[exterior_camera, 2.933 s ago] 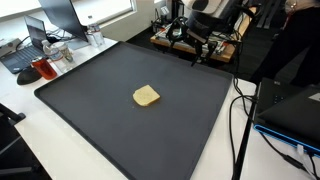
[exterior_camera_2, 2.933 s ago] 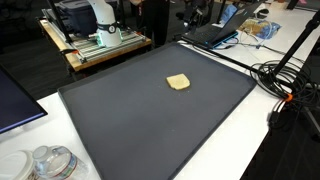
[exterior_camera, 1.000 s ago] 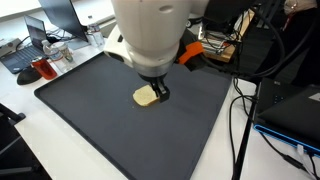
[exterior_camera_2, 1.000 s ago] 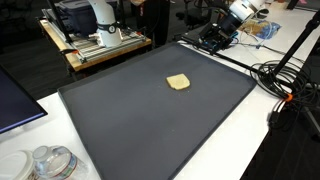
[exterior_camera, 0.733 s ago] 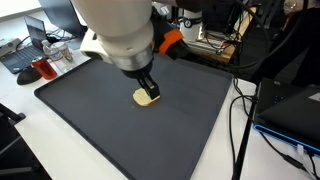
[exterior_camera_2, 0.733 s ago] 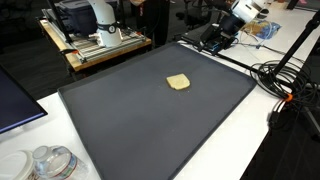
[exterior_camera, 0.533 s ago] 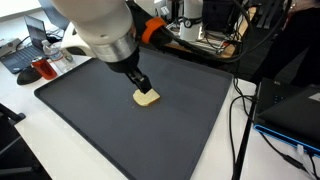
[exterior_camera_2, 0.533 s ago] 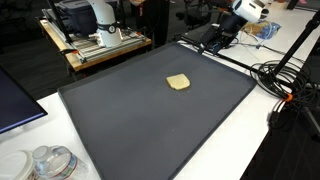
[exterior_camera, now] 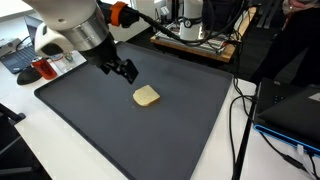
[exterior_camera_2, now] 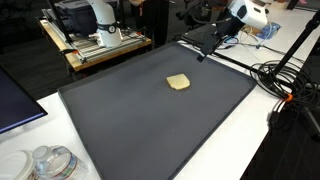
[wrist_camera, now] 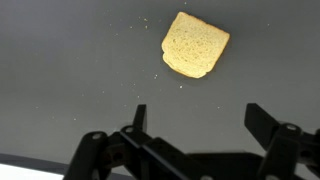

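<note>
Bread slice [wrist_camera: 195,45] — flat on dark mat [exterior_camera: 90,110], untouched.
Hand [wrist_camera: 197,115] wide, hovering apart — moving away from the slice.

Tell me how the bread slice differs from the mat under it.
The bread slice is pale tan; the mat is dark grey. The bread slice is small with rounded corners; the mat is far larger, with straight edges. Both lie flat.

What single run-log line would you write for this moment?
gripper: open, holding nothing | nearest: bread slice, flat, apart from gripper | surface: dark mat
</note>
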Robot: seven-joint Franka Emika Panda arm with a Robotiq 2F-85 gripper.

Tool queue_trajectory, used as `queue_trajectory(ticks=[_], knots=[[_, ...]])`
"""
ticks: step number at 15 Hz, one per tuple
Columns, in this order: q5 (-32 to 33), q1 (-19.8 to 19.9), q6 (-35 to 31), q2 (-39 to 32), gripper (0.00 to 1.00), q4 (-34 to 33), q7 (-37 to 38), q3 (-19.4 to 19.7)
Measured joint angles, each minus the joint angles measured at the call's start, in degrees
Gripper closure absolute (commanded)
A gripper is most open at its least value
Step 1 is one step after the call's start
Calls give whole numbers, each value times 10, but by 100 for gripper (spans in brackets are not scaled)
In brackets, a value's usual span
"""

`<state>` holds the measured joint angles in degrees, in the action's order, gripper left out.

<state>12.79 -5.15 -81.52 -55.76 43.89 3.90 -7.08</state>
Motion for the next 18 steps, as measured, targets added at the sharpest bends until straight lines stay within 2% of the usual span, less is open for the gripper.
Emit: queue_trajectory(ticks=[7,11,18], knots=[[-14,46,0,-13,0,0,-194,-38],[-44,87,0,-21,0,0,-297,-62],[-112,168,-1,-26,0,12,-395,-96]])
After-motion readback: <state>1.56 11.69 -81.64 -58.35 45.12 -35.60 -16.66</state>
